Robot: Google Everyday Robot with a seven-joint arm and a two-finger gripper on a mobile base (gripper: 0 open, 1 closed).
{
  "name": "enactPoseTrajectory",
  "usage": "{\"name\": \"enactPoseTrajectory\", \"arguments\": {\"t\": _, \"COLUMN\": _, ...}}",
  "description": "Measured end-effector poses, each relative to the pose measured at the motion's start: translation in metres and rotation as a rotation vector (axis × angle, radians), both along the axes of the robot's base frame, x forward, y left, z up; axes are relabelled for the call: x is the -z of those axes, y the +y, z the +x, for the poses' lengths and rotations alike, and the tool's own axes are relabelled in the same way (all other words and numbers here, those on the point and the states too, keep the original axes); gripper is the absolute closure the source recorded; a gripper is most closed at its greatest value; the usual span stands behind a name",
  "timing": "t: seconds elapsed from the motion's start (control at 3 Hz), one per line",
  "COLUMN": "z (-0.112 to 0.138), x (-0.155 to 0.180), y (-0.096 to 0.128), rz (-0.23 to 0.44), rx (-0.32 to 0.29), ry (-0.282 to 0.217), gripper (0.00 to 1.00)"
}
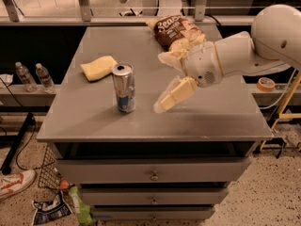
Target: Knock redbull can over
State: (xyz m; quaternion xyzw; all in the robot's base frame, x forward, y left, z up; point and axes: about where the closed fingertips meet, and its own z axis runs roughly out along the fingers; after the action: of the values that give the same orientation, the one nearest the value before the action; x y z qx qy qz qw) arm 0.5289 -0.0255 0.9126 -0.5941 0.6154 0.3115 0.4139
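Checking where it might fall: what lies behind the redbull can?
Yellow sponge behind-left, chip bag farther back-right; end effector right of the redbull can. Tabletop directly behind it is hidden.
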Motion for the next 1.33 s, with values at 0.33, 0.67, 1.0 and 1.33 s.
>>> {"name": "enactPoseTrajectory", "arguments": {"t": 0.33, "z": -0.006, "x": 0.0, "y": 0.039, "rz": 0.129, "rx": -0.106, "ry": 0.025, "gripper": 0.0}}
{"name": "enactPoseTrajectory", "arguments": {"t": 0.67, "z": -0.009, "x": 0.0, "y": 0.057, "rz": 0.18, "rx": -0.155, "ry": 0.039, "gripper": 0.0}}
{"name": "enactPoseTrajectory", "arguments": {"t": 1.0, "z": -0.008, "x": 0.0, "y": 0.07, "rz": 0.209, "rx": -0.194, "ry": 0.046, "gripper": 0.11}}
{"name": "enactPoseTrajectory", "arguments": {"t": 1.33, "z": -0.007, "x": 0.0, "y": 0.08, "rz": 0.223, "rx": -0.22, "ry": 0.056, "gripper": 0.3}}
